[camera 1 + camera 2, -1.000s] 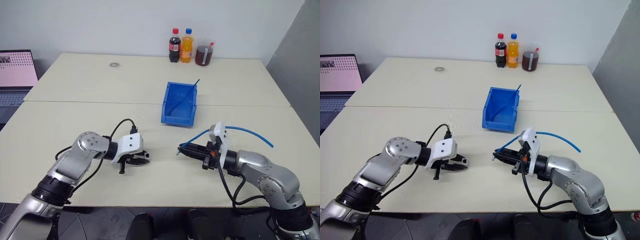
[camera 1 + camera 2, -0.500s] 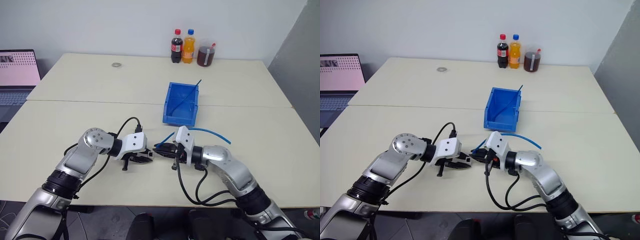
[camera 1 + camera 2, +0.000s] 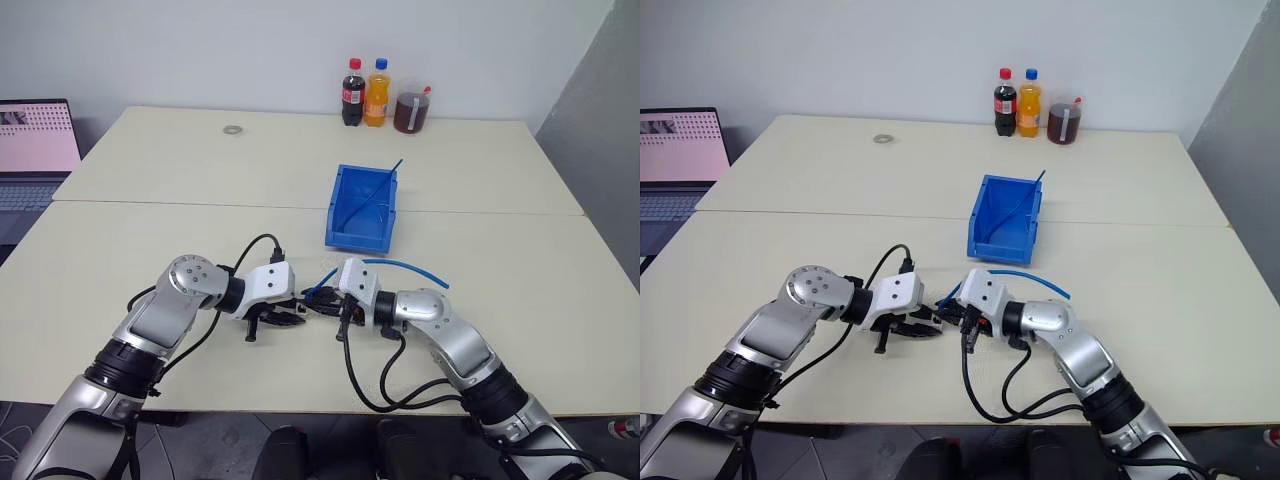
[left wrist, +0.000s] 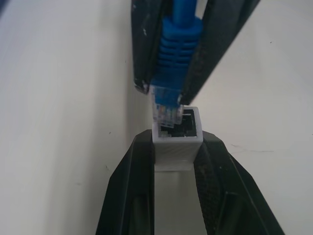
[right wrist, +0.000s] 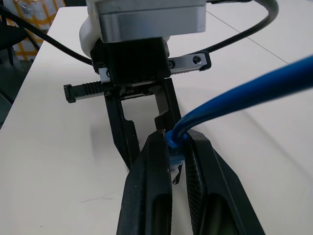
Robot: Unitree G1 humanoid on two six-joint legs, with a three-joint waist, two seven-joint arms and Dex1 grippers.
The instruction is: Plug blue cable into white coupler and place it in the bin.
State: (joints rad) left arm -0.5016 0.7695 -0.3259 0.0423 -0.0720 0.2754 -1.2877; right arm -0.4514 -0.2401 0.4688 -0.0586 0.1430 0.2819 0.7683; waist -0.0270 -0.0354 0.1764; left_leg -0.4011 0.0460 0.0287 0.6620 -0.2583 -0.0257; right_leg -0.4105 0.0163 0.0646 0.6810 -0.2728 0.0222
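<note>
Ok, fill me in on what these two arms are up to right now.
The left gripper is shut on the white coupler, and the right gripper is shut on the plug end of the blue cable. The two meet above the table, just in front of the bin. The clear plug tip sits at the rim of the coupler's socket, off toward one side and not pushed in. A darker blue cable leans inside the bin.

Two bottles (image 3: 363, 92) at twelve o'clock; one jug (image 3: 409, 110); one bin (image 3: 361, 208); one laptop (image 3: 35, 150); one ring (image 3: 233, 130).
</note>
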